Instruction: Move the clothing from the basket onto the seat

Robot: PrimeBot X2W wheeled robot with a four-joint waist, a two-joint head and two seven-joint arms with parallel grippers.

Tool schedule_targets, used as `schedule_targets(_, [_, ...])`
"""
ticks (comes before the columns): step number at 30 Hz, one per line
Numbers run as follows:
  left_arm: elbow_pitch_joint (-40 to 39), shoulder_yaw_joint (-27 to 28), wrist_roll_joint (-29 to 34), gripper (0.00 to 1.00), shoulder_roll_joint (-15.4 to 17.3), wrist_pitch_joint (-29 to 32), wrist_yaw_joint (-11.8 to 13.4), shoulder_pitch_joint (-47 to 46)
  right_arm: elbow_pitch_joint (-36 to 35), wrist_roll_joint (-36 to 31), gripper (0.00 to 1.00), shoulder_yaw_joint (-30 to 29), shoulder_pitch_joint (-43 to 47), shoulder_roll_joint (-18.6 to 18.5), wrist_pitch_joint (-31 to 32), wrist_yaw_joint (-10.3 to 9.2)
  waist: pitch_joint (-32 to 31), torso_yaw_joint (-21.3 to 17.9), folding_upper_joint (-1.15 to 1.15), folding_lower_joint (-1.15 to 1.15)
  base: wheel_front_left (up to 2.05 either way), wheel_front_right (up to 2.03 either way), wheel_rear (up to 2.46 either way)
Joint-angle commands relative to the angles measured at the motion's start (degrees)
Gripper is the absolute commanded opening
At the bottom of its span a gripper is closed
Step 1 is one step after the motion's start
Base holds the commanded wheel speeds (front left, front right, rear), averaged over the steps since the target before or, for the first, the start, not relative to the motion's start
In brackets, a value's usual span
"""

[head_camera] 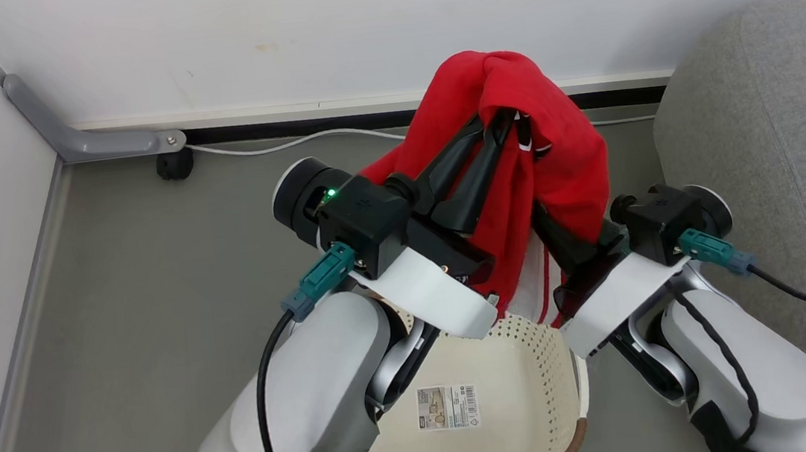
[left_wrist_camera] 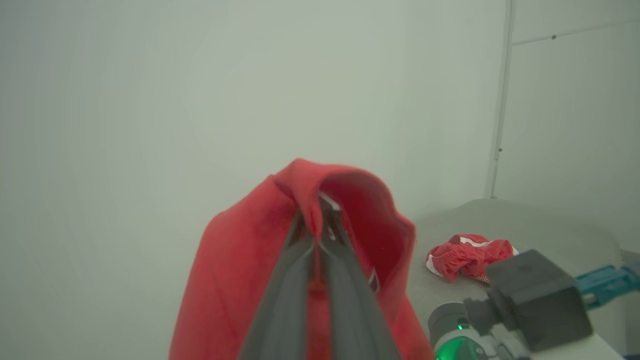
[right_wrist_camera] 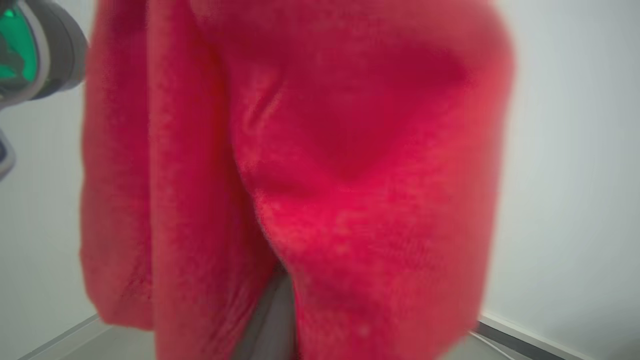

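Clothing (head_camera: 561, 164) aloft over basket (head_camera: 537, 361), seat (head_camera: 772, 105) alongside

1. Clothing (head_camera: 576, 163): soft red cloth, matt, with a slightly fuzzy nap.
2. Basket (head_camera: 537, 361): smooth cream plastic, perforated wall, faint sheen; brown woven-look rim.
3. Label (head_camera: 448, 407): printed paper.
4. Seat (head_camera: 772, 105): grey woven upholstery, matt, finely textured.
5. Left forearm (head_camera: 317, 407): smooth pale shell, satin gloss.
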Motion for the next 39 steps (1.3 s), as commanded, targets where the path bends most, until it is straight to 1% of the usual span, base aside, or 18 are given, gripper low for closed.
schedule_targets(1, [-1.37, 1.75, -0.27, 0.0, 0.5, -0.34, 0.59, -2.57, -1.51, 0.45, 0.0, -0.05, -0.78, 0.71, -0.34, 0.16, 0.15, -0.17, 0.0, 0.0, 0.0, 0.0, 0.0])
schedule_targets(3, [-0.96, 1.8, -0.27, 0.0, 0.5, -0.34, 0.69, -2.39, -2.22, 0.62, 0.0, -0.7, -0.57, 0.69, -0.34, 0.16, 0.28, -0.46, 0.0, 0.0, 0.0, 0.0, 0.0])
schedule_targets(4, [-0.76, 1.87, -0.28, 0.18, 0.5, -0.34, 0.68, -2.27, -2.62, 0.72, 0.0, -1.07, -0.4, 0.64, -0.34, 0.16, 0.34, -0.62, 0.0, 0.0, 0.0, 0.0, 0.0])
schedule_targets(5, [-0.54, 1.95, -0.3, 0.4, 0.5, -0.34, 0.63, -2.14, -3.04, 0.79, 0.0, -1.54, -0.22, 0.57, -0.34, 0.16, 0.38, -0.81, 0.0, 0.0, 0.0, 0.0, 0.0])
schedule_targets(6, [-0.33, 2.15, -0.46, 0.95, 0.5, -0.34, 0.62, -1.93, -3.42, 0.88, 0.0, -1.97, -0.01, 0.5, -0.34, 0.16, 0.4, -1.0, 0.0, 0.0, 0.0, 0.0, 0.0])
schedule_targets(7, [-0.1, 2.34, -0.43, 1.0, 0.5, -0.34, 0.6, -1.78, -3.82, 0.95, 0.0, -2.36, 0.21, 0.4, -0.34, 0.16, 0.41, -1.2, 0.0, 0.0, 0.0, 0.0, 0.0])
schedule_targets(15, [1.83, 3.94, 0.17, 1.0, 0.5, -0.35, -0.07, -0.06, -6.38, 1.64, 0.0, -6.23, 2.16, -0.68, -0.34, 0.16, 0.38, -2.89, 0.0, 0.0, 0.0, 0.0, 0.0])
schedule_targets(22, [4.07, 4.86, 0.28, 1.0, 0.5, -0.35, -1.64, 2.05, -8.26, 1.98, 0.0, -11.69, 4.22, -1.97, -0.34, 0.16, -0.05, -5.35, 0.0, 0.0, 0.0, 0.0, 0.0])
schedule_targets(32, [7.02, 5.49, 1.88, 1.0, 0.5, -0.35, -4.23, 5.39, -9.98, 1.86, 0.0, -20.05, 6.46, -2.85, -0.34, 0.16, -1.09, -11.11, 0.0, 0.0, 0.0, 0.0, 0.0])
schedule_targets(39, [9.81, 5.19, 3.92, 1.0, 0.5, -0.35, -5.65, 7.36, -11.38, 1.35, 0.0, -24.49, 7.53, -3.0, -0.34, 0.16, -1.72, -15.65, 0.0, 0.0, 0.0, 0.0, 0.0])
